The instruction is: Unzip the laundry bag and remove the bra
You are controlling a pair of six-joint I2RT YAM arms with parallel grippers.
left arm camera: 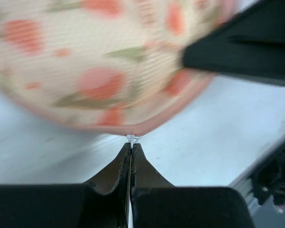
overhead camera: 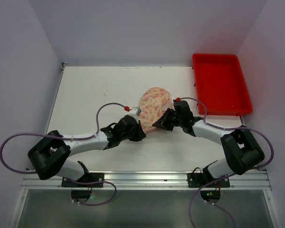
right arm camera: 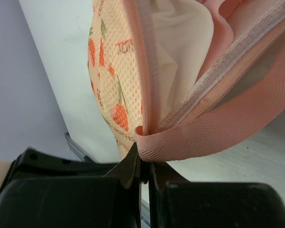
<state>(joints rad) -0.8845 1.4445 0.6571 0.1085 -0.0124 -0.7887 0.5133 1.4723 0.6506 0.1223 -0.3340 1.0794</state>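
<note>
The laundry bag (overhead camera: 154,105), cream-peach with orange print, lies mid-table. My left gripper (overhead camera: 142,131) meets its near end from the left; in the left wrist view the bag (left arm camera: 99,66) fills the top and that gripper (left arm camera: 132,145) is shut on a tiny white zip pull (left arm camera: 132,138) at the pink edge. My right gripper (overhead camera: 156,125) comes from the right. In its own view it (right arm camera: 145,165) is shut on the pink trim (right arm camera: 204,137) where the zip (right arm camera: 213,78) parts, showing pale lining (right arm camera: 180,52). The bra is hidden.
An empty red tray (overhead camera: 221,85) stands at the back right, close to the right wall. White walls close the table on the left, back and right. The right arm's black finger (left arm camera: 237,52) crosses the left wrist view's upper right.
</note>
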